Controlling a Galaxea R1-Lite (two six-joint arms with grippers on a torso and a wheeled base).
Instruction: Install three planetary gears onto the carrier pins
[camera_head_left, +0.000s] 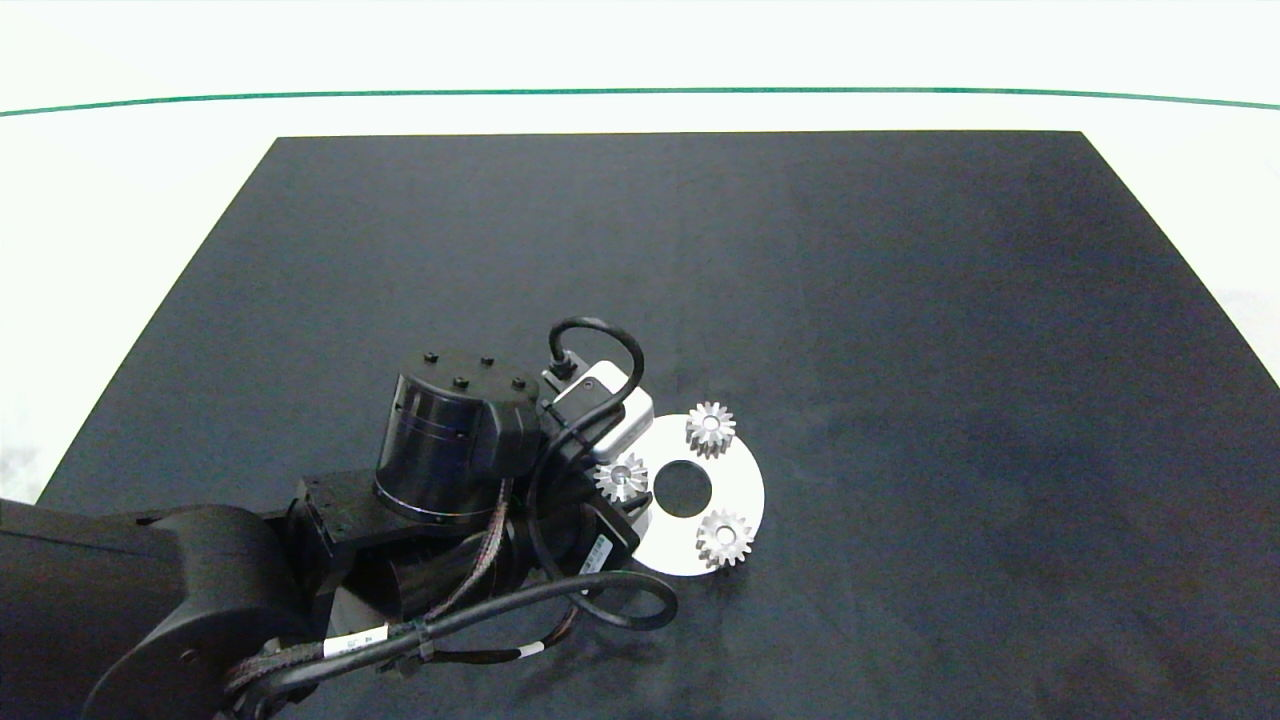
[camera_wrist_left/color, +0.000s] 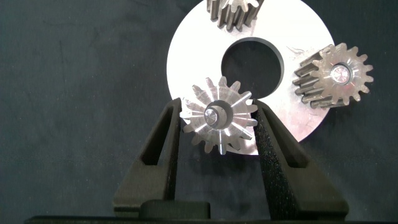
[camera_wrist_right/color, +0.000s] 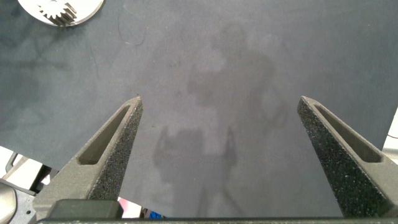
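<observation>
The white ring-shaped disc (camera_head_left: 745, 490) lies on the black mat right of the left arm (camera_head_left: 450, 450). Three silver planetary gears stand on it: one at the far side (camera_head_left: 710, 428), one at the near side (camera_head_left: 723, 538), one at its left edge (camera_head_left: 621, 477). In the left wrist view my left gripper (camera_wrist_left/color: 217, 106) is shut on that left-edge gear (camera_wrist_left/color: 217, 124), with both fingers (camera_wrist_left/color: 161, 143) touching its teeth. The carrier pins are covered by the gears; a pale pin end (camera_wrist_left/color: 341, 73) shows in a centre hole. My right gripper (camera_wrist_right/color: 221, 102) is open over bare mat, out of the head view.
The black mat (camera_head_left: 900, 300) stretches far and right of the disc, on a white table with a green line (camera_head_left: 640, 92) at the back. A corner of the disc (camera_wrist_right/color: 93, 5) with a gear on it shows in the right wrist view.
</observation>
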